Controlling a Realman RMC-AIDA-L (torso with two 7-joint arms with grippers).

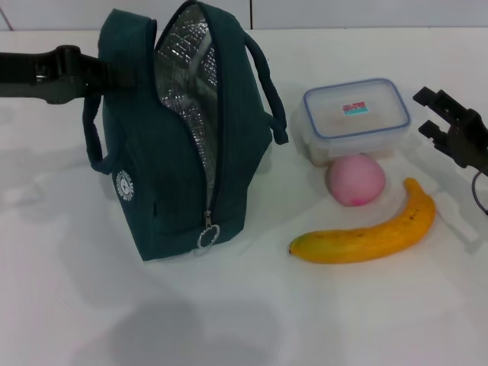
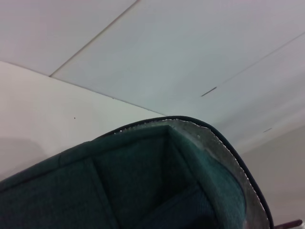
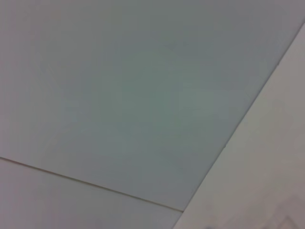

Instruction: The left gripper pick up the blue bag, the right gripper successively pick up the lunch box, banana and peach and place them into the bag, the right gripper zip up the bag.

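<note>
Bag upright and unzipped, food all outside it on the table.
Head view: left gripper (image 1: pixel 107 76) at the blue bag (image 1: pixel 171 152)'s top left edge, grip state can't tell; right gripper (image 1: pixel 450 126) fingers apart, holding nothing, just right of the lunch box (image 1: pixel 356 118). Peach (image 1: pixel 355 180) touches the box front, banana (image 1: pixel 374 232) in front of it. Left wrist view shows teal fabric and the silver-lined rim (image 2: pixel 224 148); right wrist view shows just blank panels.

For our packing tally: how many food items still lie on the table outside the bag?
3: the lunch box farthest back, the peach just in front of it, and the banana nearest. The blue bag's inside is only partly visible.
</note>
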